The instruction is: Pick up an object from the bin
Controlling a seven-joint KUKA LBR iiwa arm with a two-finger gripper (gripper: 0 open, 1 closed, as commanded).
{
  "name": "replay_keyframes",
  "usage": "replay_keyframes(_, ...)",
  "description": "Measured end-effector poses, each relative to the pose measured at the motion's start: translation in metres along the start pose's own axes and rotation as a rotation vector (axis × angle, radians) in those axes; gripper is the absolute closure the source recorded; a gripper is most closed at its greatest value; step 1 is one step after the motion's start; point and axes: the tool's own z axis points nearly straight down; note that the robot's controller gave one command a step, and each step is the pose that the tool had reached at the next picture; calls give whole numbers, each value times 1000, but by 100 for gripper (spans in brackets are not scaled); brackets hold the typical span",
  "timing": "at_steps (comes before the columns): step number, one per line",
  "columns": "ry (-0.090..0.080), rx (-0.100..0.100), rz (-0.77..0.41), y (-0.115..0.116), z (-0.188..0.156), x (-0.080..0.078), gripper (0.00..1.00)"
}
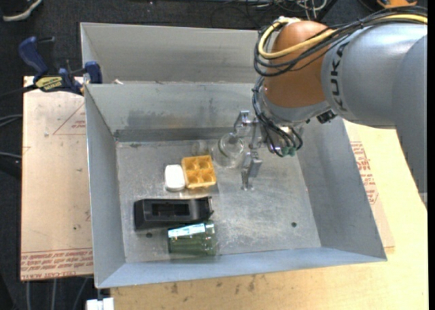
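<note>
Nearest the front edge of the bin [272, 217] lay a green cylinder [192, 240], with a black stapler-like thing [171, 212] just behind it. Farther back sat a white lump [175, 178] touching a yellow holed block [198, 172]. Toward the back edge, the gripper [247, 159] hung just beside a clear, hard-to-make-out cup [230, 149]. I could not tell whether the jaws were open or held anything.

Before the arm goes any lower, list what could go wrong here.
1. The clear cup-like object lies right beside the gripper; going down there may knock it away rather than catch it.
2. The yellow block sits close on that object's other side, so a shove could push one into the other.
</note>
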Motion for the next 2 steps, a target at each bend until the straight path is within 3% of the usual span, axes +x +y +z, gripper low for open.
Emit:
replay_keyframes(1,0,-3,-8,27,-5,-5,0)
replay_keyframes(2,0,0,-284,53,-1,18,0)
